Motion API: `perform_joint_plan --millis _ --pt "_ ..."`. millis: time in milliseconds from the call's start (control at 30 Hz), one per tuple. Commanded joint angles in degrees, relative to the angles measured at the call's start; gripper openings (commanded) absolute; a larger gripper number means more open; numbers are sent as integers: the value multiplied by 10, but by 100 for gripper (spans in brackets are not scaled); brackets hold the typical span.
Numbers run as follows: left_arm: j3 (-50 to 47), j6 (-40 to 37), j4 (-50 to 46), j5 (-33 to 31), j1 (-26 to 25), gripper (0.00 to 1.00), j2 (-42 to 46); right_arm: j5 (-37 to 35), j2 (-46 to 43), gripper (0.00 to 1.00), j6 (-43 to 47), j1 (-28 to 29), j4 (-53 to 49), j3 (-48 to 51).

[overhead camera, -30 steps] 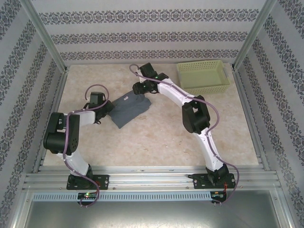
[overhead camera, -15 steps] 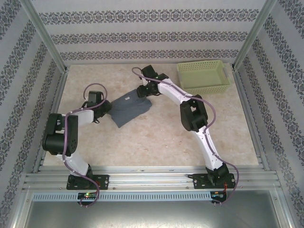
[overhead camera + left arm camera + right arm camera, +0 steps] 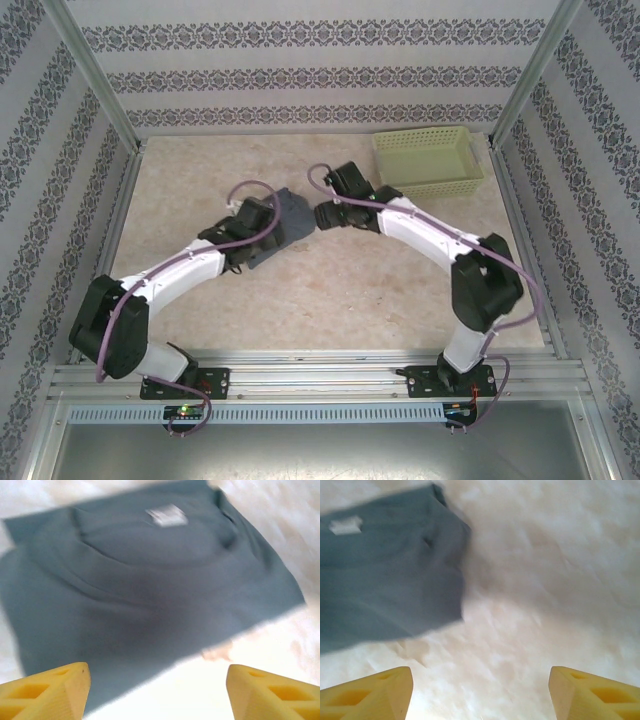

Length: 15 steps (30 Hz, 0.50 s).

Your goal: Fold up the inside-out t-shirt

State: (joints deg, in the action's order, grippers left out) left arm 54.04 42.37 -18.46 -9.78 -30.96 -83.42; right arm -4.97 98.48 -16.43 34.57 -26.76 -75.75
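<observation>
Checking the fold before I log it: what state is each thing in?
t-shirt: folded small, lying flat on the table, label up.
basket: upright, empty.
left gripper: open, holding nothing, over the t-shirt's edge.
right gripper: open, holding nothing, over bare table beside the t-shirt.

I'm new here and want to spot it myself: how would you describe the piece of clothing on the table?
Look at the pale marbled table, near its middle. There lies a slate blue-grey t-shirt, flat and compact. Unlike the rigid light green basket at the far right corner, it is soft dark cloth with a small white tag.
</observation>
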Motion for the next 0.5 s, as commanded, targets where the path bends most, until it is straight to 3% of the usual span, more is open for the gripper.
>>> perform_joint_plan --millis 0,233,467 --pt "44 -6 -56 -48 -30 75 -63 -50 -62 73 -54 -9 43 84" --pt "96 -4 -43 -20 -39 75 -176 -56 -172 74 -97 -24 81 219" --pt "118 -56 -59 9 50 67 -226 -63 -238 75 -104 -40 81 266"
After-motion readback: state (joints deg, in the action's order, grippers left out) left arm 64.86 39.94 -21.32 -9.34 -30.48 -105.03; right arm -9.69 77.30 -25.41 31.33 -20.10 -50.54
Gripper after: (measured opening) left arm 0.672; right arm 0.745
